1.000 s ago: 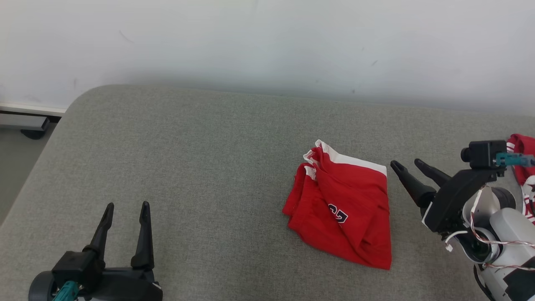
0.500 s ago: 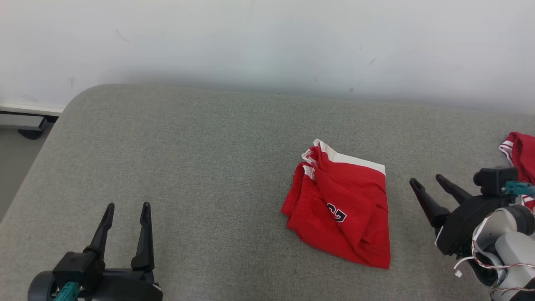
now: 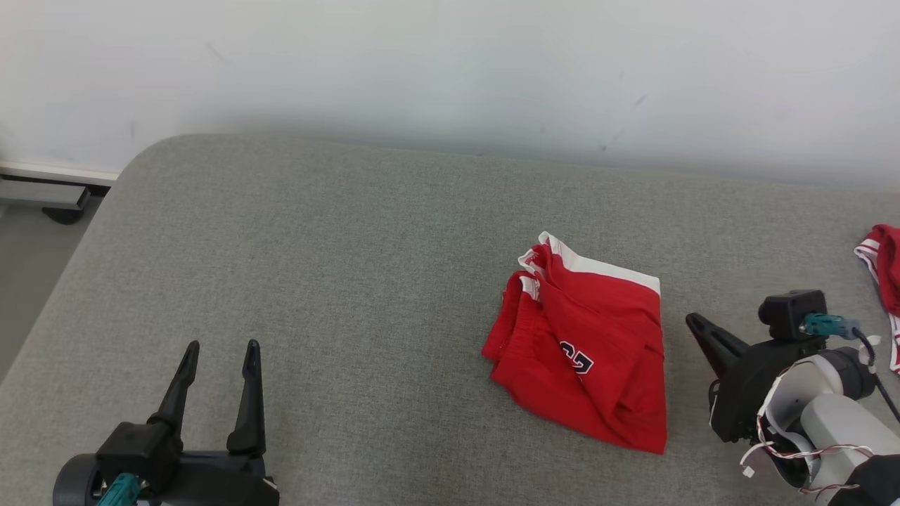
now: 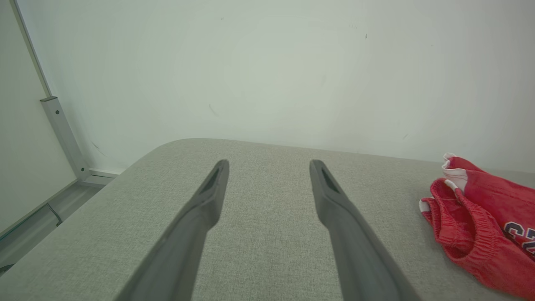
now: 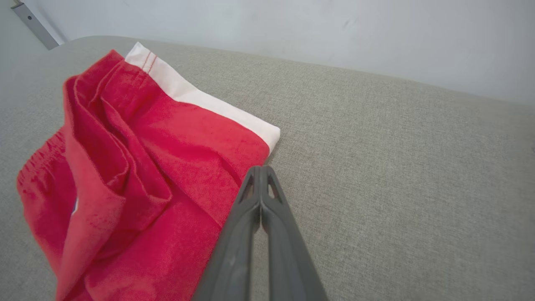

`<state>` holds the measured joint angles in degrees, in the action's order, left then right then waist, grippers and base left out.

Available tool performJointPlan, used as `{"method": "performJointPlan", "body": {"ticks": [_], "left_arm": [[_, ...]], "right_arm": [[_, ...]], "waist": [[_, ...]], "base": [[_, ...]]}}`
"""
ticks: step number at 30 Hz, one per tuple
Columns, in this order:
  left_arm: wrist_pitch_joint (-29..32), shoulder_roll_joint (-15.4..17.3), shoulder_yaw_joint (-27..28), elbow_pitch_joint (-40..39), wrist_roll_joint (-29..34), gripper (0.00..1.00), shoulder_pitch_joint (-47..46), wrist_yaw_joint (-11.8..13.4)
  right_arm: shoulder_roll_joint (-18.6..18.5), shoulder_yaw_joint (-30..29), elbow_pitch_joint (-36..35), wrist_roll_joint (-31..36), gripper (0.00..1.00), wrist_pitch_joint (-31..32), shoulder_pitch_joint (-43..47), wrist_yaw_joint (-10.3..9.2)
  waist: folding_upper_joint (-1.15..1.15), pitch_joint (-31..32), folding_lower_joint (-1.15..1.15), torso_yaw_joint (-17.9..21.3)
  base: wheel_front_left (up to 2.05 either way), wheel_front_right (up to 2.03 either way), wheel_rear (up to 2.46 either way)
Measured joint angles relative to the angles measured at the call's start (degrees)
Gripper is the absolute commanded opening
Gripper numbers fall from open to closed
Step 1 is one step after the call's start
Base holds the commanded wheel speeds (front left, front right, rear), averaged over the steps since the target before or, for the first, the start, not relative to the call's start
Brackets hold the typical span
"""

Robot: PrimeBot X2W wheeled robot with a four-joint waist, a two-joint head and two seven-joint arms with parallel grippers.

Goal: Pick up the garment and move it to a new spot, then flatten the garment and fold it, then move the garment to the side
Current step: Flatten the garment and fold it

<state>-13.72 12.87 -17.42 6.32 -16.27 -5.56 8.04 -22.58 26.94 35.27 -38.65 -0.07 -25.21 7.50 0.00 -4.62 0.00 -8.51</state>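
- The grey padded surface (image 3: pixel 337 281) spreads wide in front of me. Its far edge meets the white wall (image 3: pixel 450 63), and its rounded far-left corner drops away to the floor (image 3: pixel 24 281).
- Bare padding lies open across the left half, and also between the far edge and the cloth.
- My left gripper (image 3: pixel 221 344) sits at the near left over bare padding, fingers spread wide with nothing between them.
- My right gripper (image 5: pixel 260 168) has its two fingers pressed flat together, and no fabric is caught in them. I cannot tell whether the tips rest on the padding.
- The red garment (image 3: pixel 583 351), with its white hem and dark number, lies bunched and partly folded right of centre.
- It lies just left of my right gripper's tips, which point toward its white-hemmed corner. The head view shows a thin strip of padding between them.
- It is well apart from my left gripper, off to that gripper's right.
- A second red cloth (image 3: pixel 887 270) lies at the far right edge, beyond my right arm.
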Motion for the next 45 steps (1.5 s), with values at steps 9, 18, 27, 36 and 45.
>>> {"method": "performJointPlan", "body": {"ticks": [9,18,27,36,45], "left_arm": [[0.0,0.0,-0.5,0.0,-0.3,1.00,-0.3,0.1],[-0.2,-0.1,-0.7,0.4,-0.4,1.00,-1.0,0.1],[-0.5,-0.1,-0.9,0.7,-0.7,1.00,-1.0,0.3],[-0.6,0.0,-1.0,0.7,-1.0,1.00,-1.0,0.5],[-0.7,0.0,-1.3,1.0,-1.5,1.00,-1.0,0.5]], "right_arm": [[1.5,4.4,4.1,-1.3,0.00,-1.7,-2.4,0.00],[2.0,9.1,5.4,-4.4,0.00,-2.7,-4.1,0.00],[2.1,14.4,3.6,-9.1,0.00,-3.5,-4.4,0.00],[1.1,19.1,0.3,-13.6,0.00,-4.0,-3.9,0.00],[1.2,23.1,-2.1,-16.8,0.00,-4.9,-4.0,0.00]], "waist": [[0.00,-0.8,0.00,-1.2],[0.00,-1.6,0.00,-2.0],[0.00,-1.1,0.01,-2.3],[0.00,-0.5,0.01,-2.1],[0.00,-0.2,0.01,-2.3]], "base": [[0.00,0.00,0.00],[0.00,0.00,0.00],[0.00,0.00,0.00],[0.00,0.00,0.00],[0.00,0.00,0.00]]}}
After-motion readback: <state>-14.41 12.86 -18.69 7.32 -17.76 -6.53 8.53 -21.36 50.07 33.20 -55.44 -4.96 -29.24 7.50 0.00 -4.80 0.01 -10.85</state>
